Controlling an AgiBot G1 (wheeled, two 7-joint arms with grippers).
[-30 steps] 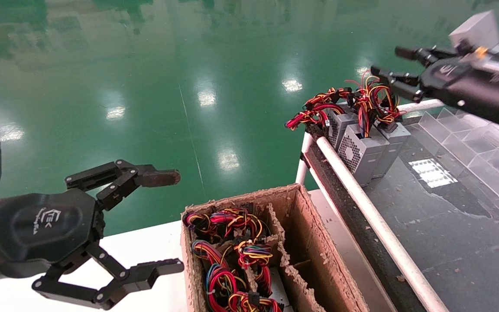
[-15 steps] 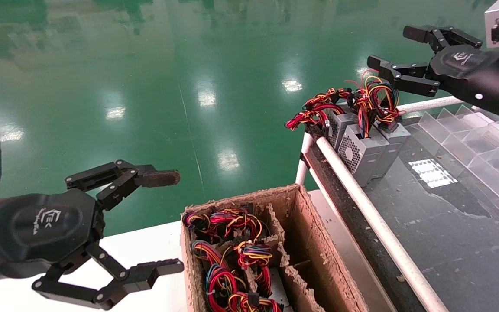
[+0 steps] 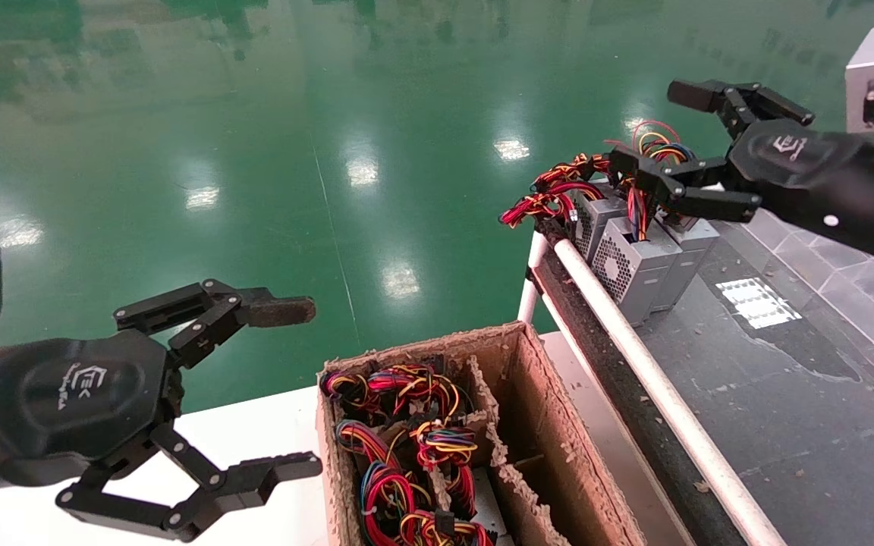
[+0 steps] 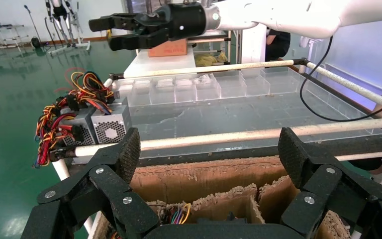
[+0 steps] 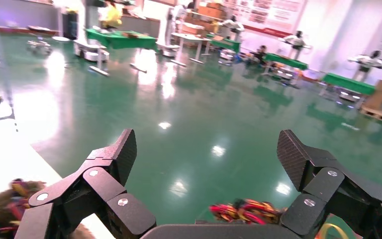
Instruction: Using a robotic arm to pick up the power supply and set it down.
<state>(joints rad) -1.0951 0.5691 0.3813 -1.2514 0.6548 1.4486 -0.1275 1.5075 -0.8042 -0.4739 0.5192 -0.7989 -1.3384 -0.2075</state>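
Observation:
Three grey boxes stand in a row at the far end of the dark table. The power supply (image 3: pixel 689 246) is the rightmost one, with a plain side and a red wire loop (image 3: pixel 653 129) above it. My right gripper (image 3: pixel 661 129) hovers open just over its wire bundle, one finger (image 3: pixel 638 165) in front of the wires and nothing between the fingers. From the right wrist, that gripper (image 5: pixel 207 152) is wide open over the green floor, with blurred red and yellow wires (image 5: pixel 248 210) low between the fingers. My left gripper (image 3: pixel 293 388) is parked open beside the cardboard box.
Two grey boxes with honeycomb grilles (image 3: pixel 623 262) (image 3: pixel 591 216) stand left of the power supply. A torn cardboard box (image 3: pixel 536 425) holds several wire bundles. A white rail (image 3: pixel 634 356) edges the dark table (image 3: pixel 786 425). Clear plastic dividers (image 4: pixel 194 87) line its far side.
My right gripper has swung slightly up and left, from above and behind the boxes to right over their wire bundle. It stays open. The left arm has not moved.

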